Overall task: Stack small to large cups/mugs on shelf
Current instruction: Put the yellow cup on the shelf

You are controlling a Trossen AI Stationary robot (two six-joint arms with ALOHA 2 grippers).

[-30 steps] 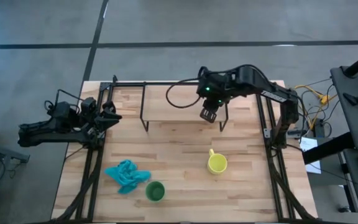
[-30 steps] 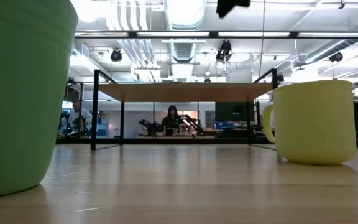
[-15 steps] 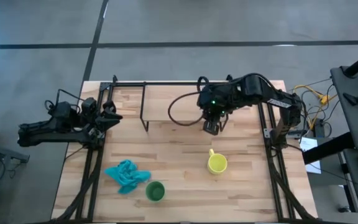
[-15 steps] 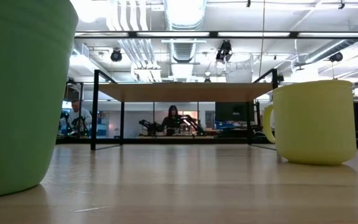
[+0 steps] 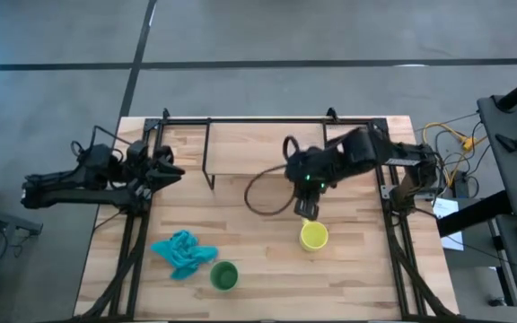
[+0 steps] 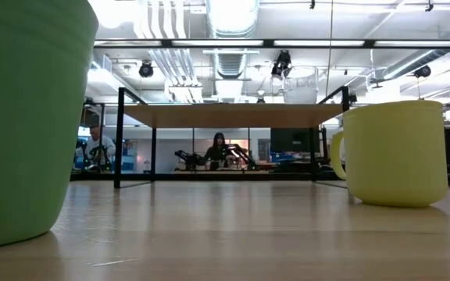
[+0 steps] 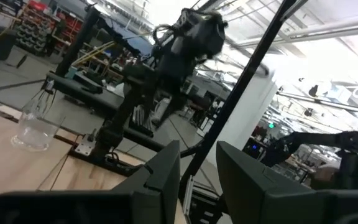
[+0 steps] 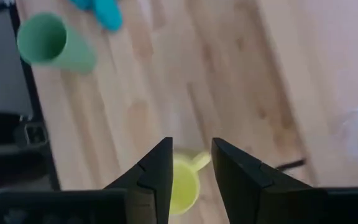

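The right hand (image 5: 307,209), fingers parted and grasping nothing, hovers high up just behind the yellow handled mug (image 5: 313,235) on the wooden counter (image 5: 258,260), the green handleless cup (image 5: 223,275) farther off, while the left hand (image 5: 170,170) waits, released, at the counter edge.

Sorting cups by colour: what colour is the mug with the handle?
Yellow mug; clearest in the low view.

Overhead and table-level cameras share the yellow mug (image 5: 313,236).
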